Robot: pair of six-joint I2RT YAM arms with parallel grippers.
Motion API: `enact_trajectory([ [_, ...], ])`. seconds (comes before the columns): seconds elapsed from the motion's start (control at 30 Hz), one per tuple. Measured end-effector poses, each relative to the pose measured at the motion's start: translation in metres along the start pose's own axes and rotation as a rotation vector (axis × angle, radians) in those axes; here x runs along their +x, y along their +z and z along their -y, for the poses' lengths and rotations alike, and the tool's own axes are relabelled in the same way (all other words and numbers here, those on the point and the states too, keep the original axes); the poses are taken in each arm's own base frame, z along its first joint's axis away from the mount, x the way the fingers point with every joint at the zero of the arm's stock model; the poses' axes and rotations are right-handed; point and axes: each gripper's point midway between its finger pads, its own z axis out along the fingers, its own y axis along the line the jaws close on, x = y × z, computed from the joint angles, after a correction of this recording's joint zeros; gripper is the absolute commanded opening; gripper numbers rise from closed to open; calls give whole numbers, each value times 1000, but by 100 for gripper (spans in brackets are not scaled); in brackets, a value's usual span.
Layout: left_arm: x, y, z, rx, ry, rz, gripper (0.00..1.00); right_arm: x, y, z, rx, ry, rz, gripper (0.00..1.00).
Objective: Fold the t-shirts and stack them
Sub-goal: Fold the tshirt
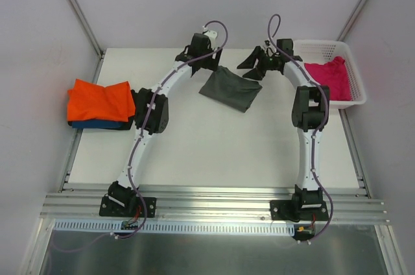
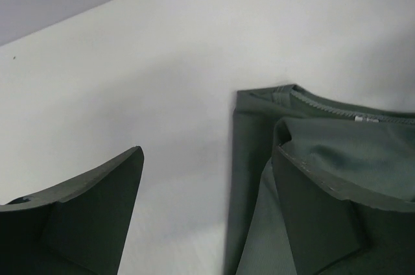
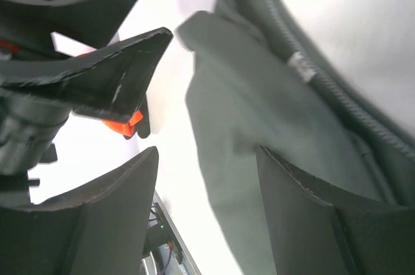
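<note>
L claw: spread; grey tee collar edge under one finger.
R claw: spread, tee just below it.
Tip: pinch both corners level, lift tog.
Stack: orange tee well left of L claw.

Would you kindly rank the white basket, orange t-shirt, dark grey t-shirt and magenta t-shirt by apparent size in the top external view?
1. white mesh basket
2. orange t-shirt
3. dark grey t-shirt and magenta t-shirt: too alike to rank, the magenta one crumpled in the basket.
</note>
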Motion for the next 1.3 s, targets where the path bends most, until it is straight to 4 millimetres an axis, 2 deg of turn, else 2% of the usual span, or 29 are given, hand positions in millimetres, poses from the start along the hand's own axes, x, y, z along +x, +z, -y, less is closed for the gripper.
enact_trajectory([
  [0.13,-5,-25,-18,32,-67,-50,81,-7,-24,-28,-11,-50,28,67],
  [0.23,-18,-46,-30,98,-155,-55,79,-13,-45,-54,-31,-76,64,67],
  [0.37,-24,-62,-39,197,-263,-67,79,-10,-60,-72,-47,-93,77,67],
  [0.47,-6,-65,-31,268,-340,-127,78,1,-55,-64,-36,-73,47,67],
  [0.5,6,-67,-23,303,-378,-170,78,8,-51,-58,-25,-56,27,66],
  [0.6,22,-71,-6,364,-440,-239,78,27,-39,-46,1,-24,-27,66],
  [0.77,24,-79,14,450,-510,-285,77,45,-22,-37,20,-24,-82,66],
  [0.87,25,-77,15,467,-535,-288,77,52,-17,-32,30,-20,-105,66],
  [0.97,33,-67,10,462,-561,-298,76,57,-15,-27,39,-10,-119,66],
  [1.2,71,-45,0,433,-632,-367,75,61,-10,-21,47,0,-131,66],
  [1.3,67,-43,-1,443,-646,-358,75,64,-5,-12,58,15,-143,66],
])
